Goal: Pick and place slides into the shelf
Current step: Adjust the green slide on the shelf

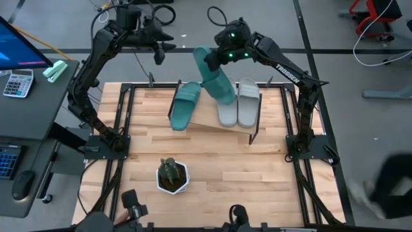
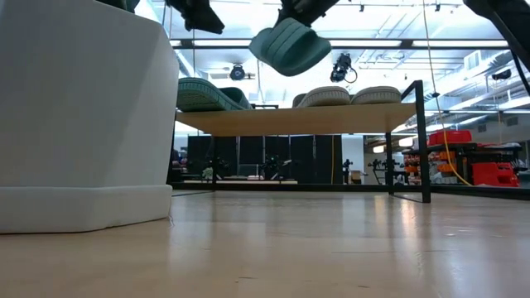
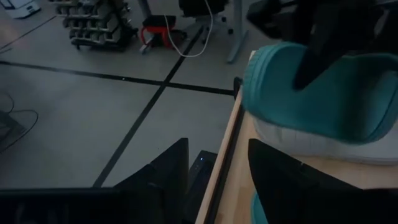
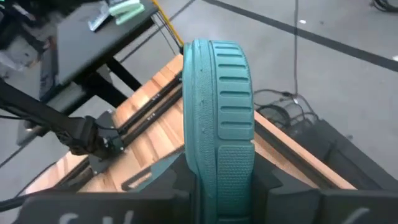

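Right gripper (image 1: 215, 59) lifts one teal slide (image 1: 215, 76); apparently three rest on the shelf (image 1: 212, 120).

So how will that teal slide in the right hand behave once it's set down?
The teal slide looks like thick ribbed foam, so probably light and fairly stiff. The right hand pinches it edge-on above the shelf; released that way, it may tip over or bounce.

The right gripper (image 1: 215, 61) is held raised at the table's far edge, its fingers clamped. The left gripper (image 1: 158, 50) is held raised nearby, fingers parted, gripping nothing.
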